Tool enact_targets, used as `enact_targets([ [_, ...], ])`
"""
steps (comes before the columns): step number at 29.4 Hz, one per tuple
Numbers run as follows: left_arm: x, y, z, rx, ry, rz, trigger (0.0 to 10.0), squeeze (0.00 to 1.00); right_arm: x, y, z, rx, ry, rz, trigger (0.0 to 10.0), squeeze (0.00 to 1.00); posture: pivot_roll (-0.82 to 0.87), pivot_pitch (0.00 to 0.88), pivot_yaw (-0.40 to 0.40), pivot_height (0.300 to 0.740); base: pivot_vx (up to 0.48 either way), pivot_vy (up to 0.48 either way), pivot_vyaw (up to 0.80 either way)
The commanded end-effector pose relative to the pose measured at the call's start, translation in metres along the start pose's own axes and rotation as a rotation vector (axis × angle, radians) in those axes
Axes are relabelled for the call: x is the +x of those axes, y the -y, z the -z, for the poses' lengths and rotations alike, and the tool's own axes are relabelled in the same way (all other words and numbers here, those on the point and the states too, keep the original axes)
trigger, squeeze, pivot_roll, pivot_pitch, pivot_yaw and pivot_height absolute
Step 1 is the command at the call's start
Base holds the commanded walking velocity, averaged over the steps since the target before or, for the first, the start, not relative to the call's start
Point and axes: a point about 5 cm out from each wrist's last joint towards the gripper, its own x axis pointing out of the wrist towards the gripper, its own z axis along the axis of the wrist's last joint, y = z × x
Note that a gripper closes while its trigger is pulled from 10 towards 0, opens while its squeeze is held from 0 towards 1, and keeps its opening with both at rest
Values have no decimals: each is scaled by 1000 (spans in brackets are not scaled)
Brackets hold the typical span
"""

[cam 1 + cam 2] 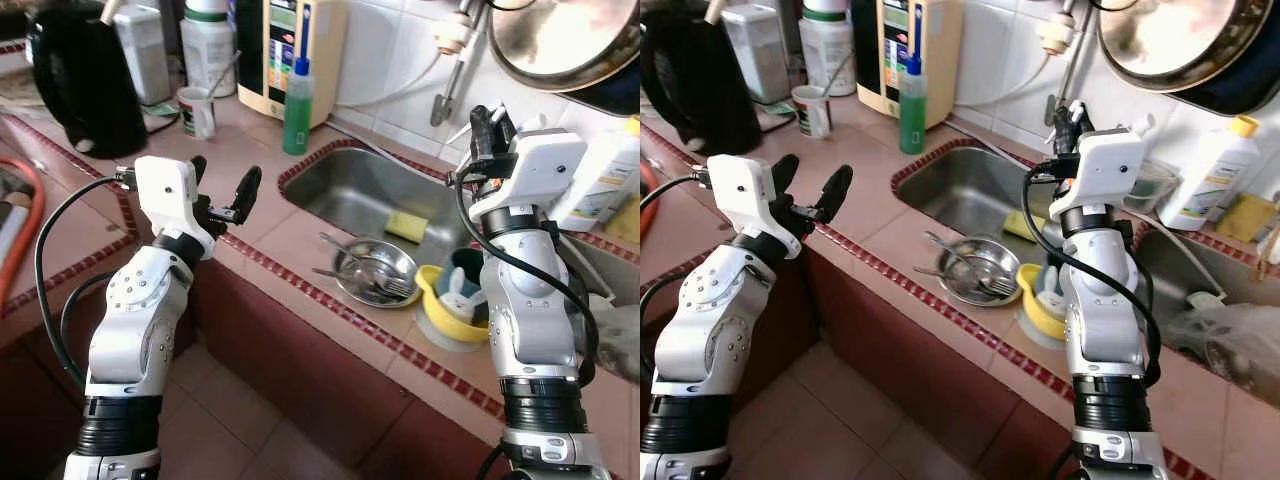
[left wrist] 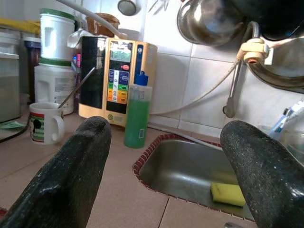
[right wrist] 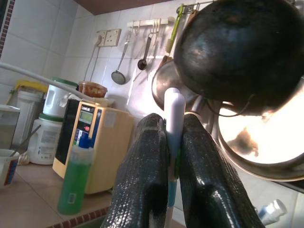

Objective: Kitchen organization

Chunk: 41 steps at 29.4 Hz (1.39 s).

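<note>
The right gripper (image 3: 173, 156) pinches a light, stiff, slippery toothbrush (image 3: 174, 114) mid-handle above the sink (image 1: 350, 190); the left gripper (image 1: 222, 195) gapes empty.

A sink (image 1: 350, 190) is set into the tabletop (image 1: 270, 235), with a sponge (image 1: 406, 226) lying in it. A bowl (image 1: 375, 272) holding cutlery sits on the tabletop just before the sink, a cup (image 1: 447, 300) at its right. Behind the sink's left corner stands a bottle (image 1: 297, 107); a mug (image 1: 197, 110) and a kettle (image 1: 85, 80) stand farther left
</note>
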Motion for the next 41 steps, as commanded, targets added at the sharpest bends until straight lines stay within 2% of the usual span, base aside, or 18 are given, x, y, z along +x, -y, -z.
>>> enact_targets([
  [1, 1, 4, -4, 4, 16, 19, 10000, 0, 1, 2, 0, 4, 3, 5, 10000, 0, 173, 0, -117, 740, 0, 442, 0],
  [13, 1, 6, -4, 8, 15, 31, 10000, 0, 1, 3, 2, 5, -6, -6, 10000, 0, 171, 0, -119, 740, 0, 430, 0],
  [16, 1, 8, -2, 17, 4, 39, 10000, 0, 1, 4, 6, 2, -35, 0, 10000, 0, 169, 0, -120, 740, 0, 0, 0],
  [25, 3, 11, 8, 27, -54, 79, 10000, 0, 2, 5, 10, -6, -64, -4, 10000, 0, 163, 0, -121, 740, 0, 0, -772],
  [30, 5, 9, 12, -11, -76, 79, 10000, 0, 2, 5, 12, -11, -82, -6, 10000, 0, 152, 0, -120, 740, 0, 0, -764],
  [41, 6, 4, 7, 52, -26, 77, 10000, 0, 1, 9, 14, -21, -96, 13, 10000, 0, 147, 0, -109, 740, 0, 0, -763],
])
